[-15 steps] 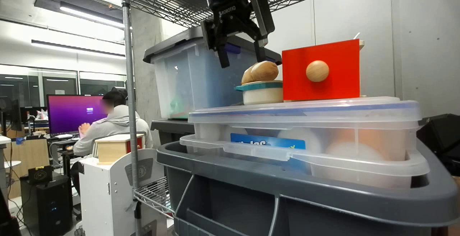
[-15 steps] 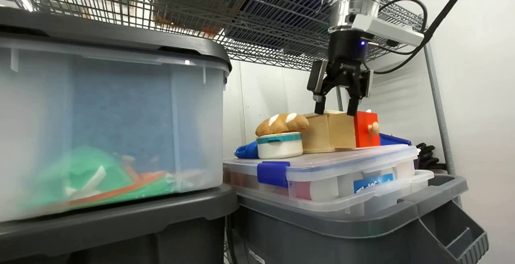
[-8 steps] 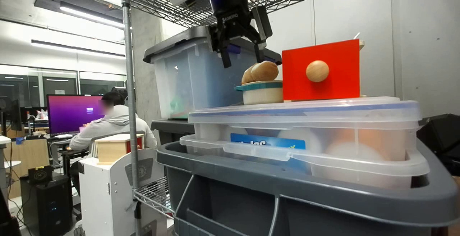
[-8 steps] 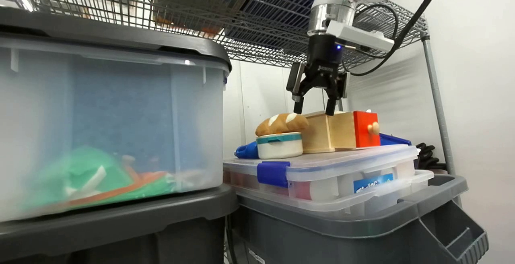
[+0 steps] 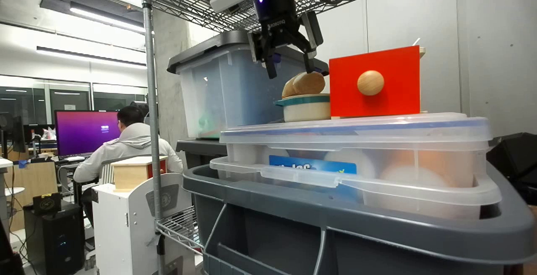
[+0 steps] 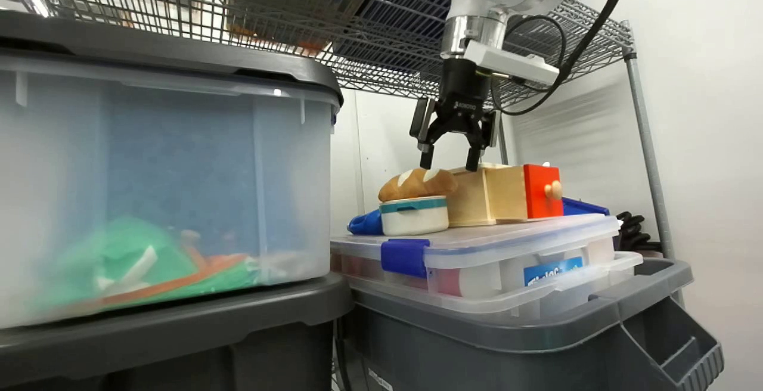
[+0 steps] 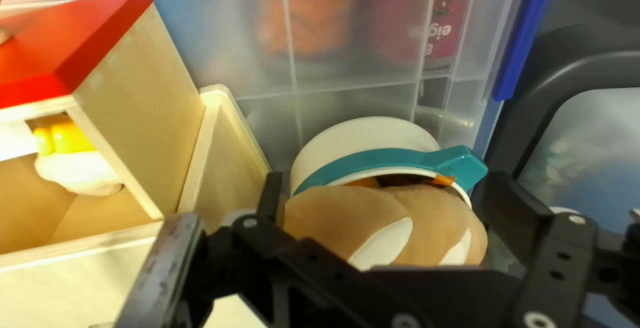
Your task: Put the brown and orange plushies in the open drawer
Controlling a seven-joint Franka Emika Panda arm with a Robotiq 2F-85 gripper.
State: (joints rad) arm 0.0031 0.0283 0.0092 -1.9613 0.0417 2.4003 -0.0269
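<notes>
Gripper (image 6: 449, 161) is hovering above brown plushie (image 6: 418, 187), 2 jaws standing wide apart. Plushie is resting on teal-rimmed white pot (image 6: 415, 220), near open drawer (image 5: 394, 81); orange bit (image 7: 443, 180) is showing inside pot, can't tell what.

There is one brown plushie (image 6: 417, 185), one teal-rimmed pot (image 6: 414, 219), one open drawer (image 5: 394, 84), one person (image 5: 130, 145).
</notes>
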